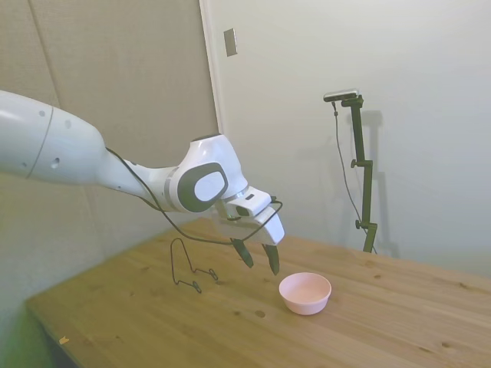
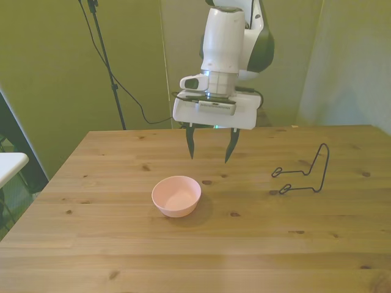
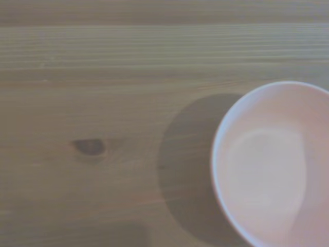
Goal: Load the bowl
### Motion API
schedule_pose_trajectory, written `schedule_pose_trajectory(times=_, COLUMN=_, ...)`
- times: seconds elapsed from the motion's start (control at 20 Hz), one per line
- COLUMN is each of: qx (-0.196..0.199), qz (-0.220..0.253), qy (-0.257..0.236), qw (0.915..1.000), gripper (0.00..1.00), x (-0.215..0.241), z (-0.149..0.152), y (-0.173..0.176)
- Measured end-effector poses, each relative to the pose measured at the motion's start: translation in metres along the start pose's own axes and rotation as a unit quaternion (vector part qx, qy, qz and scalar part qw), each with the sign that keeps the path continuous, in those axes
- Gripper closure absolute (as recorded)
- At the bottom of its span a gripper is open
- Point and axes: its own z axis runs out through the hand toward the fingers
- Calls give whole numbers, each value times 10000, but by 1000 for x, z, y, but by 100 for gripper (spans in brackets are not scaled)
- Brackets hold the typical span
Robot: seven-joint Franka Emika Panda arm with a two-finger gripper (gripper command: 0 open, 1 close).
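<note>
The pale pink bowl (image 1: 305,292) stands upright and empty on the wooden table (image 1: 383,322). In the front view the bowl (image 2: 176,195) sits a little toward that view's left of centre. My gripper (image 2: 211,148) hangs in the air above the table, behind the bowl and slightly toward the front view's right. Its two dark fingers are spread open with nothing between them. From the side, the gripper (image 1: 258,258) is just left of the bowl and above its rim. The wrist view shows part of the bowl (image 3: 272,164), empty inside.
A thin black wire stand (image 2: 303,174) rests on the table toward the front view's right, seen also as the wire stand (image 1: 190,268) to the left of the gripper in the side view. A white object's edge (image 2: 9,165) shows at the front view's far left.
</note>
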Motion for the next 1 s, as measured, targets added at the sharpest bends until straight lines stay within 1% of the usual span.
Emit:
schedule_pose_trajectory(times=0.25, qx=11, qz=85, qy=105, qw=9999, gripper=0, x=17, z=25, y=-1)
schedule_pose_trajectory(times=0.55, qx=-6, qz=39, qy=121, qw=9999, gripper=0, x=18, z=53, y=-21)
schedule_pose_trajectory(times=0.75, qx=-73, qz=55, qy=93, qw=9999, gripper=0, x=17, z=70, y=-26)
schedule_pose_trajectory(times=0.8, qx=-87, qz=63, qy=92, qw=9999, gripper=100, x=18, z=73, y=-25)
schedule_pose_trajectory(times=1.0, qx=-123, qz=81, qy=85, qw=9999, gripper=100, x=18, z=86, y=-25)
